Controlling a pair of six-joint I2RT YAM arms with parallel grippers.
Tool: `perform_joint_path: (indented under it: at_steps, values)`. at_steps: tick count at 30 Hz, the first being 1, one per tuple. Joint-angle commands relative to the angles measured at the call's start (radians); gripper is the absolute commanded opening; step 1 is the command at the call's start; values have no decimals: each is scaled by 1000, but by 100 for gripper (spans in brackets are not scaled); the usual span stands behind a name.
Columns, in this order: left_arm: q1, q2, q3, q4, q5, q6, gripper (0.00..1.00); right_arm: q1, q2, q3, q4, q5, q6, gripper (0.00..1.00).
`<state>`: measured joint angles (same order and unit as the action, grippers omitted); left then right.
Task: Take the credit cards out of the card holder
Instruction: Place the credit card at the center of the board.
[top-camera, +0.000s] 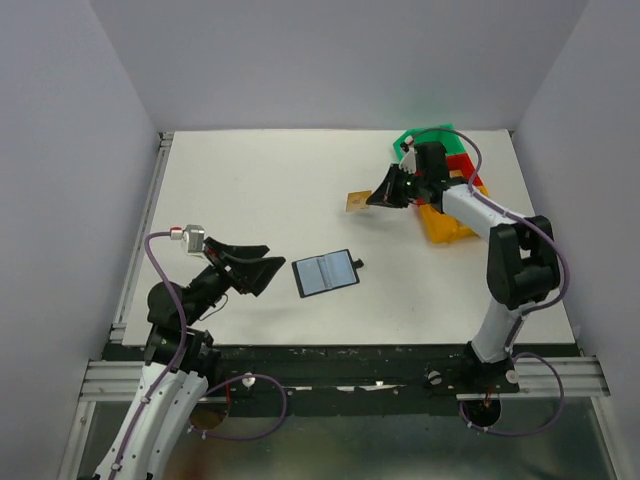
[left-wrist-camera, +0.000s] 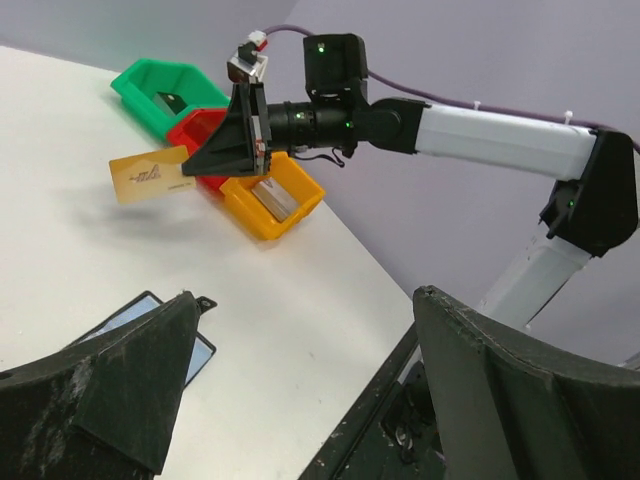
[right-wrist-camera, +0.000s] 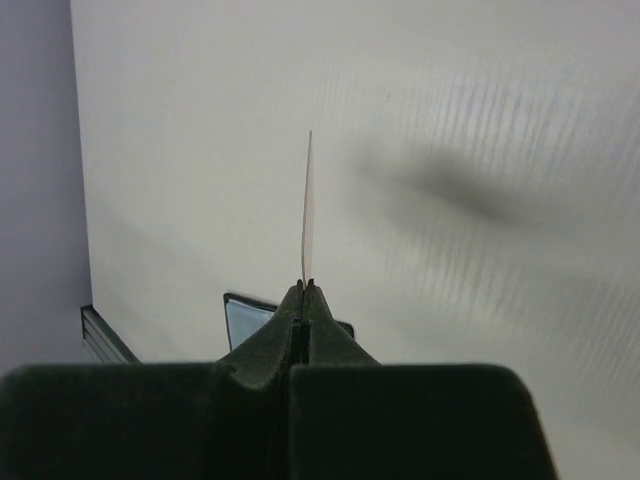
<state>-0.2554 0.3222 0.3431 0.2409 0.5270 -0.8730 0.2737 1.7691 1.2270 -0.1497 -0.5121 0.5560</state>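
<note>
L gripper (top-camera: 246, 268): jaws spread wide, nothing between them. It hangs over the white table surface (top-camera: 250, 180) toward the near-left, fingertips pointing at the card holder, just beside it but not touching.

Small flat black bifold card holder (top-camera: 325, 272): lies open on the surface close to the near edge, approx. mid-width. Blue-grey inner pockets face up; little strap tab sticks out on the R side. L wrist view shows only a corner of it (left-wrist-camera: 203, 352) past the L finger. Can't tell whether any cards are in the pockets.

R gripper (top-camera: 372, 199): jaws pressed together, pinching one short edge of a thin gold-orange rectangular card (top-camera: 357, 203). Card is held off the surface with its shadow below, toward the far-right corner, just L of the bins. R wrist view sees the card edge-on (right-wrist-camera: 307, 200), upright between the fingertips.

Three plastic bins in a row by the R edge: green (top-camera: 425, 140) farthest, red (top-camera: 462, 165) mid, orange (top-camera: 445, 225) nearest. The orange bin (left-wrist-camera: 270, 205) holds a flat silver-grey item (left-wrist-camera: 276, 196); the green one has sth dark inside, too small to ID.
</note>
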Motion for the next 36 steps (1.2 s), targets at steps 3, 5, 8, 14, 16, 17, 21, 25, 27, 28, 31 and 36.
perform_joint_path:
  at_steps: [3, 5, 8, 14, 16, 17, 21, 25, 27, 28, 31, 36]
  values:
    - [5, -35, -62, -65, -7, 20, 99, -16, 159, 225, -178, -66, -119, 0]
    - [5, -25, -78, -40, 5, 6, 99, -21, 208, 278, -229, -72, -139, 0]
    - [5, -3, -85, -14, 27, -1, 99, -28, 271, 336, -304, -68, -174, 0]
    - [5, 28, -101, 38, 59, -21, 99, -41, 326, 374, -363, -69, -195, 0]
    - [5, 37, -102, 46, 62, -26, 99, -44, 342, 394, -382, -71, -203, 0]
    - [5, 41, -102, 46, 64, -27, 99, -45, 349, 407, -392, -77, -206, 0]
    - [5, 35, -99, 37, 64, -21, 99, -54, 383, 448, -436, -85, -225, 0]
    - [5, 34, -101, 26, 61, -14, 99, -65, 409, 476, -461, -97, -237, 0]
    - [5, 37, -104, 26, 59, -14, 99, -70, 420, 489, -473, -103, -243, 0]
    - [5, 40, -102, 28, 60, -14, 99, -74, 424, 496, -479, -105, -246, 1]
    - [5, 41, -102, 31, 59, -12, 99, -79, 437, 514, -499, -112, -258, 5]
    - [4, 48, -105, 34, 59, -15, 99, -80, 451, 540, -527, -117, -275, 10]
